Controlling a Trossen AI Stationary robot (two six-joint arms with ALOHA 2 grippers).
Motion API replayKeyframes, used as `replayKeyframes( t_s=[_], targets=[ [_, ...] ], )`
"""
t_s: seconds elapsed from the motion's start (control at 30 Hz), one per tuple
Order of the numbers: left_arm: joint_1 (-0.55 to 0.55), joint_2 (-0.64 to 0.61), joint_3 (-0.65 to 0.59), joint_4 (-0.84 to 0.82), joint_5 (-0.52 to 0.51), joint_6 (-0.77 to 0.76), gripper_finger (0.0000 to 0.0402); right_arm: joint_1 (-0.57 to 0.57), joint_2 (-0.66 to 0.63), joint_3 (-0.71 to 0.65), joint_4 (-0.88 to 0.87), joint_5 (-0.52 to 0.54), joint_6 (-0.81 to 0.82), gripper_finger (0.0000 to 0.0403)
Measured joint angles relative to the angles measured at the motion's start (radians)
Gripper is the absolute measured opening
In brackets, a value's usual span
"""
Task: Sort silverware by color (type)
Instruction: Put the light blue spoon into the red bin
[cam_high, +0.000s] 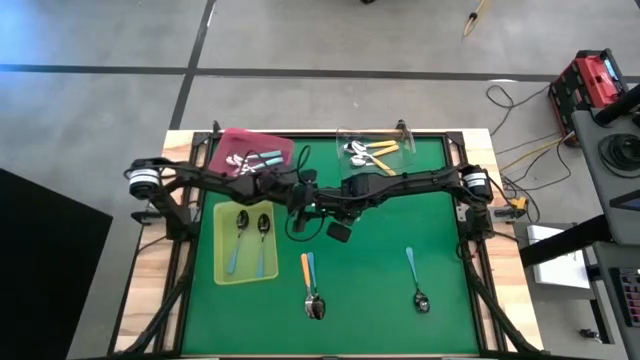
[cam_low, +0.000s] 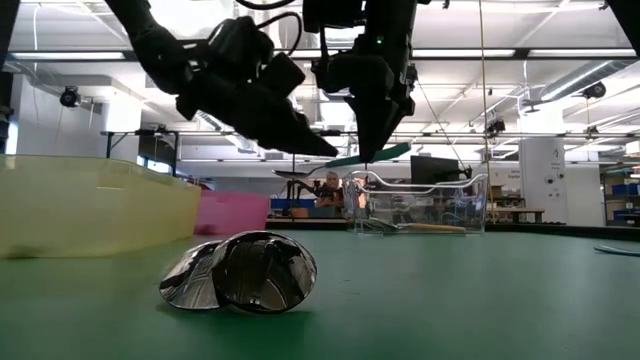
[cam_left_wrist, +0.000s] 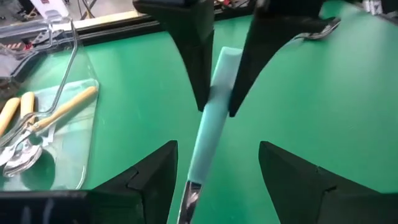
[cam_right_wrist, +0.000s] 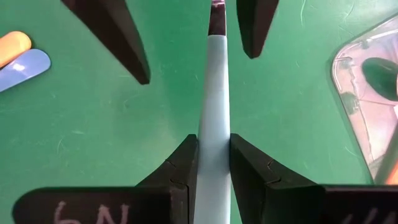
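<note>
Jaws of the right gripper (cam_right_wrist: 214, 163) pinch a teal spoon (cam_right_wrist: 214, 93) above the table (cam_high: 400, 210), while the left gripper (cam_left_wrist: 214, 180) gapes around it.

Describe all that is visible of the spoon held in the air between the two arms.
The spoon has a slim, flat, pale teal plastic handle and a shiny metal neck; its bowl is seen side-on. It hangs above the green mat, near the table's middle. The right pincer is shut on the handle. The left pincer stands open around the bowl end, apparently not touching it.
</note>
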Motion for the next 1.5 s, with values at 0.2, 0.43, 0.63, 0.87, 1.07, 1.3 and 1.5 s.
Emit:
replayKeyframes(
  t_s=[0.2, 0.43, 0.63, 0.87, 1.07, 1.3, 1.5],
  targets=[
    [-0.001, 0.041, 0.035, -0.029, -0.004, 0.036, 0.0208, 0.000, 0.000, 0.000, -0.003, -0.002, 0.000, 0.0061],
    [-0.001, 0.037, 0.028, -0.030, -0.056, 0.059, 0.0177, 0.000, 0.000, 0.000, -0.008, -0.003, 0.001, 0.0062],
    [-0.001, 0.038, 0.028, -0.031, -0.065, 0.061, 0.0135, 0.000, 0.000, 0.000, -0.007, -0.003, 0.001, 0.0063],
    [-0.001, 0.038, 0.027, -0.031, -0.066, 0.061, 0.0123, 0.000, 0.000, 0.000, 0.020, -0.019, -0.002, 0.0064],
    [-0.006, 0.038, 0.027, -0.038, -0.066, 0.086, 0.0093, 0.000, 0.000, 0.000, 0.024, -0.022, -0.002, 0.0064],
    [-0.008, 0.038, 0.026, -0.050, -0.051, 0.096, 0.0022, 0.001, 0.000, 0.000, 0.021, -0.025, -0.028, 0.0065],
    [-0.008, 0.037, 0.026, -0.052, -0.069, 0.086, 0.0022, 0.000, 0.000, 0.000, 0.030, -0.014, -0.039, 0.0086]
  ],
)
